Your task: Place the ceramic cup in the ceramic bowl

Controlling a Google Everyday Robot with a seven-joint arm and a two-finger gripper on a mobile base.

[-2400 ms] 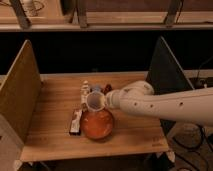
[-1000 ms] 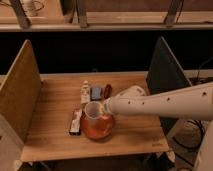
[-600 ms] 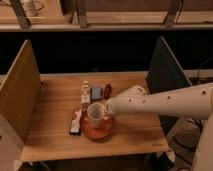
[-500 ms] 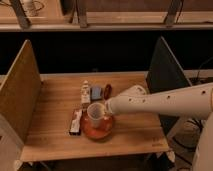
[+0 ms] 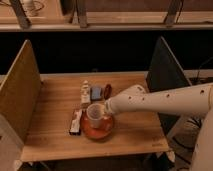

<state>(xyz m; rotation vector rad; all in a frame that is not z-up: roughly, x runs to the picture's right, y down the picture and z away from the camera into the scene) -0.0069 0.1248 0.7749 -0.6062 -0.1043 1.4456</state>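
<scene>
On my far left a tall wooden side panel [image 5: 20, 90] stands along the edge of the bench [image 5: 55, 107]. Moving right, a flat packet [image 5: 76, 121] lies on the wood just beside the ceramic bowl [image 5: 95, 132], and behind it a small upright bottle [image 5: 85, 93] stands next to a small blue block [image 5: 96, 92] and a dark reddish thing [image 5: 107, 90] — I can't tell what that one is. The ceramic cup [image 5: 95, 115] sits upright inside the bowl, its mouth facing up and the orange rim showing around its base. My gripper [image 5: 107, 108] is at the cup's right side, at its rim — whether it is pinching the cup I cannot tell. My pale arm [image 5: 165, 102] stretches rightward past a dark panel [image 5: 165, 75].
</scene>
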